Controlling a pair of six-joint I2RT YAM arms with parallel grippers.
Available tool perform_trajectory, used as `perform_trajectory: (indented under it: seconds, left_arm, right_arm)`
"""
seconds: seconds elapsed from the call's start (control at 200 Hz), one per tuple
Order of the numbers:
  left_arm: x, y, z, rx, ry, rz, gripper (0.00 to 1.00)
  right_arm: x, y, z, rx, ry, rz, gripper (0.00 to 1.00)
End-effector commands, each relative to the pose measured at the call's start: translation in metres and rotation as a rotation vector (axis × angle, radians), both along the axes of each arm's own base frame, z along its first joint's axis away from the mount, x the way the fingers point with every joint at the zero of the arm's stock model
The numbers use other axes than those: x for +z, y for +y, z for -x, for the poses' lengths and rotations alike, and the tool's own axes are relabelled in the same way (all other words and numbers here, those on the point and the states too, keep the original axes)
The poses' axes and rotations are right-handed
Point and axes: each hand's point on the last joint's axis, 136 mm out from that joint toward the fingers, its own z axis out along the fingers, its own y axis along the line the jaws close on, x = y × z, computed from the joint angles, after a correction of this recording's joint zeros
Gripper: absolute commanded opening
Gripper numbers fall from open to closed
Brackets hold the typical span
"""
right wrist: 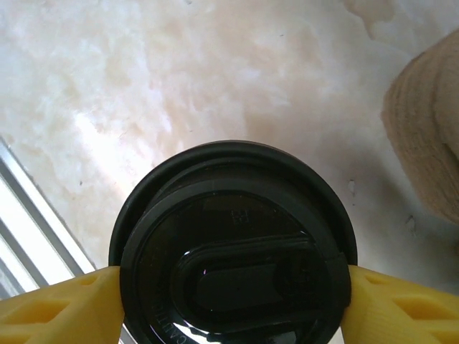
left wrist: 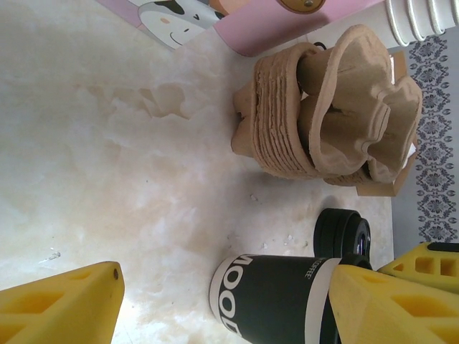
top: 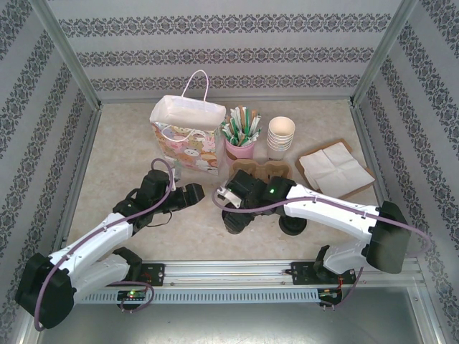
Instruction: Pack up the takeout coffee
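One takeout coffee [right wrist: 233, 251], a black cup with a round black lid, stands on the table in front of the arms [top: 237, 218]. My right gripper [right wrist: 233, 287] reaches down over it [top: 233, 203], open, with a yellow finger to each side of the lid. In the left wrist view the same cup [left wrist: 276, 301] shows its white band and lettering. My left gripper [top: 192, 195] is just left of it, open, its fingers [left wrist: 61, 308] spread wide with the cup ahead of them. A second takeout coffee [top: 290, 223] stands to the right [left wrist: 343, 231].
A stack of brown cardboard cup carriers [top: 258, 170] sits just behind the cups [left wrist: 330, 115]. Further back are a pink gift bag [top: 186, 136], a pink cup of packets [top: 240, 132], stacked white paper cups [top: 281, 136] and napkins [top: 336, 168]. A metal rail [top: 237, 272] runs along the near edge.
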Motion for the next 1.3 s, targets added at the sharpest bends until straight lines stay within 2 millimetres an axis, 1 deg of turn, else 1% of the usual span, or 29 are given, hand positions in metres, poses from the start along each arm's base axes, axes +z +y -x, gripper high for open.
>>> perform_trajectory:
  seconds: [0.0,0.125,0.215,0.355,0.44,0.575,0.714,0.804,0.884,0.974,1.029,1.114,1.189,1.294]
  left_arm:
    - [0.013,-0.006,0.003,-0.04,-0.036,0.005,0.76]
    - [0.012,-0.004,0.004,-0.035,-0.04,0.002,0.76]
    - [0.011,-0.003,0.005,-0.033,-0.041,0.001,0.76]
    - [0.01,-0.003,0.005,-0.03,-0.042,0.002,0.76]
    - [0.011,-0.003,0.004,-0.032,-0.044,0.003,0.76]
    - [0.015,-0.002,0.004,-0.028,-0.048,-0.001,0.76]
    - [0.018,0.001,0.004,-0.017,-0.057,-0.008,0.76]
    - [0.019,0.004,0.003,-0.003,-0.065,-0.017,0.76]
    - [0.02,0.006,0.002,0.011,-0.068,-0.025,0.76]
    - [0.021,0.008,0.001,0.022,-0.069,-0.03,0.76]
    - [0.021,0.009,0.0,0.032,-0.07,-0.034,0.76]
    - [0.021,0.011,-0.002,0.05,-0.073,-0.042,0.76]
    - [0.025,0.014,-0.005,0.064,-0.082,-0.05,0.76]
    - [0.033,0.018,-0.006,0.082,-0.086,-0.066,0.76]
  right_arm:
    - [0.003,-0.006,0.018,0.152,0.011,-0.013,0.76]
    - [0.01,-0.012,0.02,0.219,-0.039,-0.026,0.78]
    - [0.012,-0.017,0.021,0.233,-0.055,-0.019,0.78]
    - [0.005,-0.026,0.02,0.23,-0.058,0.031,0.79]
    - [0.005,-0.024,0.02,0.227,-0.053,0.03,0.79]
    - [0.022,-0.015,0.015,0.218,-0.085,-0.029,0.81]
    - [0.048,-0.01,0.009,0.176,-0.131,-0.085,0.83]
    - [0.063,-0.015,-0.005,0.078,-0.19,-0.096,0.84]
    - [0.076,-0.02,-0.019,-0.07,-0.221,-0.117,0.86]
    - [0.085,-0.018,-0.02,-0.194,-0.162,-0.161,0.89]
    - [0.086,-0.017,-0.018,-0.249,-0.117,-0.18,0.9]
    - [0.085,-0.018,-0.023,-0.348,-0.097,-0.194,0.9]
    - [0.089,-0.024,-0.032,-0.43,-0.125,-0.193,0.9]
    - [0.105,-0.04,-0.052,-0.518,-0.216,-0.176,0.89]
